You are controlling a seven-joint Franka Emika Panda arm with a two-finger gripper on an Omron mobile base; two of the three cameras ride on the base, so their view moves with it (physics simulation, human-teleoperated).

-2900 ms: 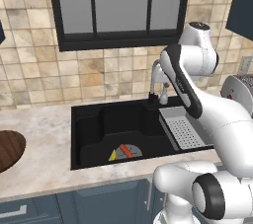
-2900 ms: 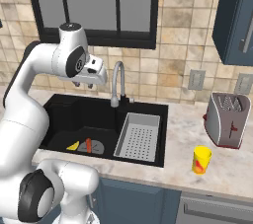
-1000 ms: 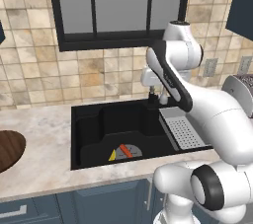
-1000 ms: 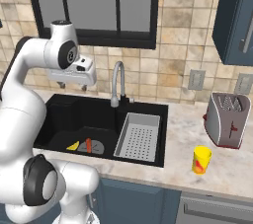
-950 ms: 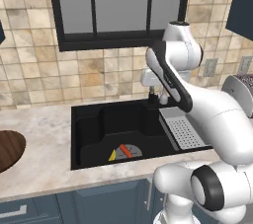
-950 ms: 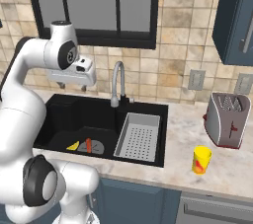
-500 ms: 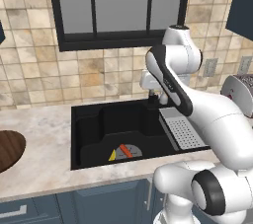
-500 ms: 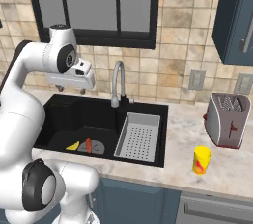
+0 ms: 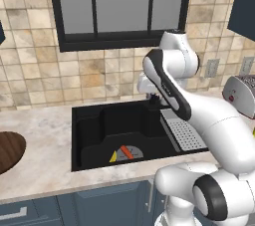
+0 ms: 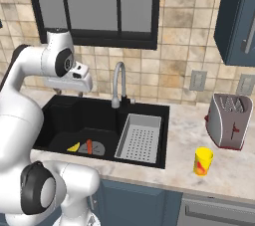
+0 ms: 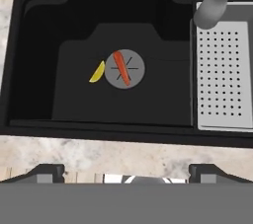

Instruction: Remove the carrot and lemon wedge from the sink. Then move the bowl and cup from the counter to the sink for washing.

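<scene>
Beige marbled stone counter [image 11: 123, 155] edges the near side of the hand view, where the claw [image 11: 126, 171] hangs high with its two dark tips spread wide and nothing between them. Beyond and well below it lies the black rectangular sink [image 11: 44, 35]. On the round grey drain [image 11: 133, 62] rests the slim orange-red carrot [image 11: 121, 68], its long axis slanting across the line between the tips, with the small yellow lemon wedge [image 11: 97, 72] just beside it. Judging from this, the claw must descend straight ahead, perhaps turning to straddle the carrot.
</scene>
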